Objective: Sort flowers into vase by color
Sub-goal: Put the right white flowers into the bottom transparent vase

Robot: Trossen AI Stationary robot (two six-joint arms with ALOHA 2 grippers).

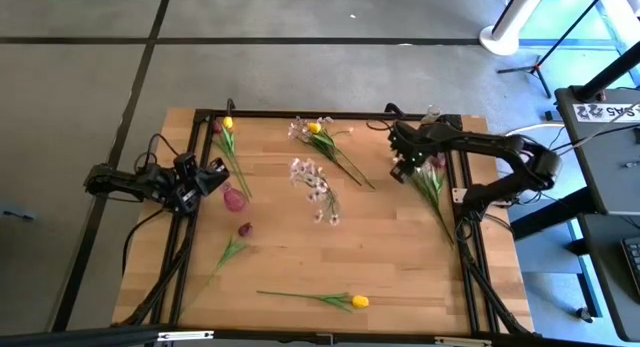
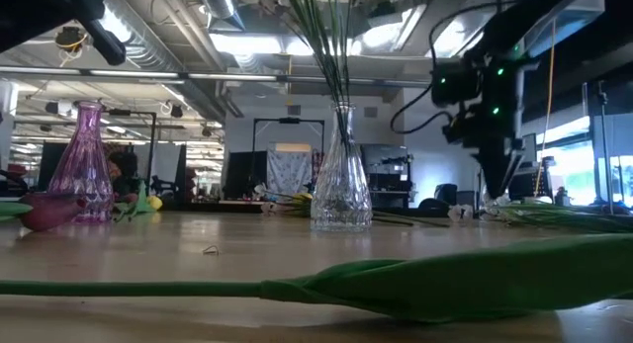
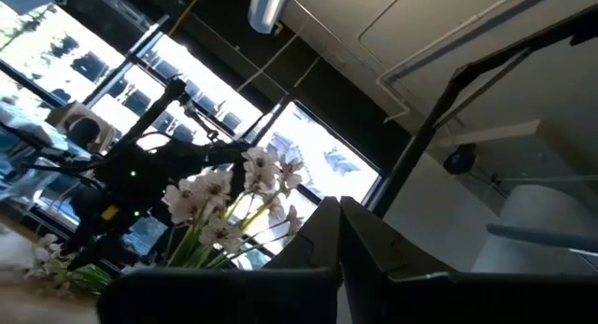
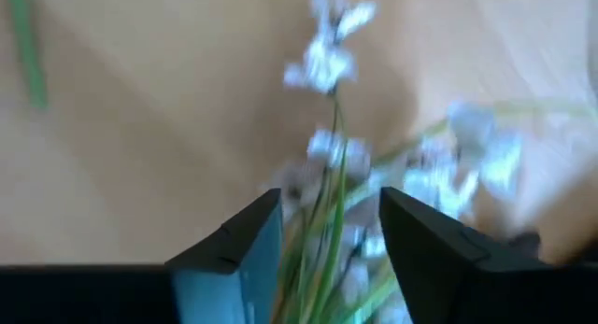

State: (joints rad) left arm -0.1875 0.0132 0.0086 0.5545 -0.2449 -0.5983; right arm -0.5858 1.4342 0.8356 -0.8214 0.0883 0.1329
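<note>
A spray of pale blossoms (image 1: 432,184) lies on the wooden table by its right rail. My right gripper (image 1: 402,170) points down over it, open, with a finger on either side of the green stems (image 4: 329,232). Whether the fingers touch the stems, I cannot tell. In the table's middle stands a clear vase (image 2: 341,197) with a pale spray (image 1: 316,182) upright in it. A pink vase (image 1: 233,198) stands at the left. My left gripper (image 1: 218,173) waits by the pink vase, shut on nothing and tipped upward.
Loose flowers lie about: a yellow tulip (image 1: 228,123) at the far left, another (image 1: 315,128) with a pale spray at the far middle, a dark red tulip (image 1: 244,229) left of centre, a yellow tulip (image 1: 360,301) near the front edge. A black rail frame (image 1: 465,202) borders the table.
</note>
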